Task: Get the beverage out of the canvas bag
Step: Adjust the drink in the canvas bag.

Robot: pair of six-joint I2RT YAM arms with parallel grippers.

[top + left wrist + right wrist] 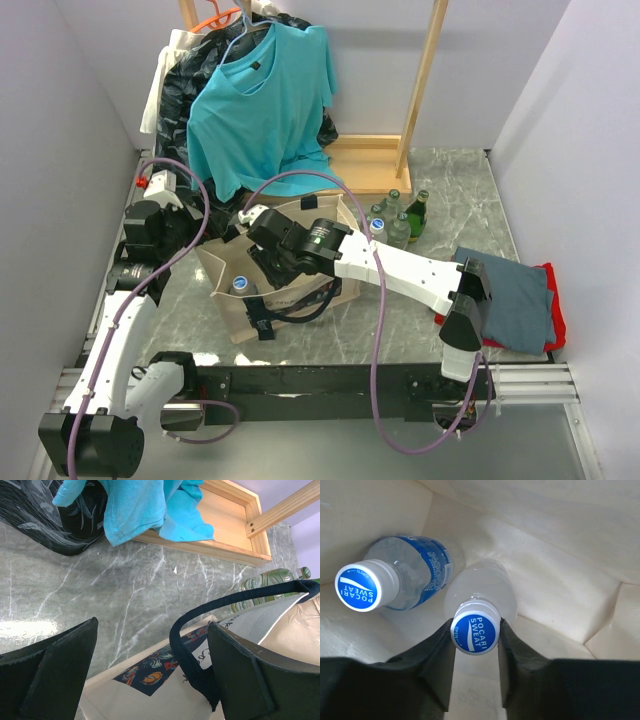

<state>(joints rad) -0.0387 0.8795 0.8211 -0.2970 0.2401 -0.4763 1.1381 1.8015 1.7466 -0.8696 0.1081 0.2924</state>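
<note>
The beige canvas bag (232, 318) stands open on the marble table, with black strap handles and a dark flower print on its side (150, 672). My right gripper (475, 636) is down inside the bag, shut on the blue-capped neck of a clear Pocari Sweat bottle (482, 587). A second Pocari Sweat bottle (405, 577) with a blue label stands beside it, its cap visible from above (241, 284). My left gripper (152, 630) is open at the bag's far-left rim, with one black strap (182, 650) looping between its fingers. In the top view the right gripper is visible reaching into the bag.
Several green glass bottles (400, 215) stand right of the bag. Folded grey and red clothes (515, 300) lie at the right edge. A teal T-shirt (260, 100) and a black patterned garment (190, 70) hang on a wooden rack (220, 530) behind.
</note>
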